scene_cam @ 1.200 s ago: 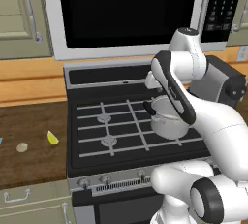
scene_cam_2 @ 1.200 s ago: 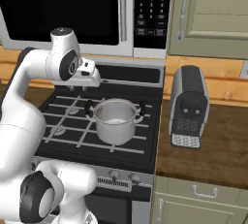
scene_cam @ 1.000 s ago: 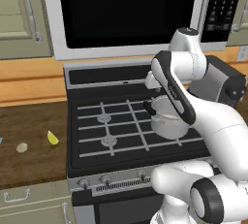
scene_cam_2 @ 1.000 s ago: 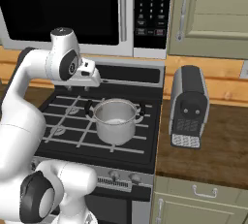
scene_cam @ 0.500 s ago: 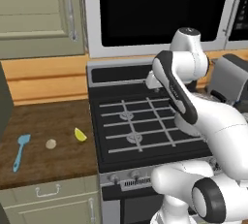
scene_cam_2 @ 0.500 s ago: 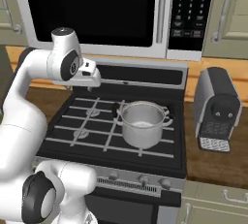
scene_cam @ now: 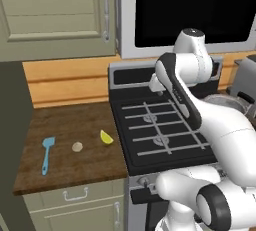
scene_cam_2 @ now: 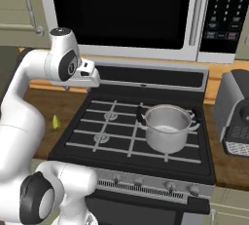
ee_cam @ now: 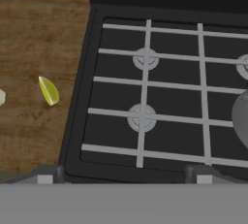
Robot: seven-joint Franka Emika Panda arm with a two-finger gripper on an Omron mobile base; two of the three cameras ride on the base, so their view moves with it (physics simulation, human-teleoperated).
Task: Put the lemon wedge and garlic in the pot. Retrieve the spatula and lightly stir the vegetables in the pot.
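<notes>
Hand view: lemon wedge (ee_cam: 49, 90) lies near the stove's (ee_cam: 160, 97) left edge.

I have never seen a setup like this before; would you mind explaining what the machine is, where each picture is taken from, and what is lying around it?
This is a rendered kitchen with a white robot arm on a base that can drive. Two cameras ride on the base behind the arm, one to its left and one to its right, so they show the same scene from two sides. The third camera sits on the hand and looks down along the gripper, whose jaws are open and hold nothing.

On the stove stands a steel pot, on a right-hand burner. On the wooden counter to the stove's left lie, from left to right, a light-blue spatula, a pale round garlic and a yellow lemon wedge. A coffee machine stands on the right.
</notes>
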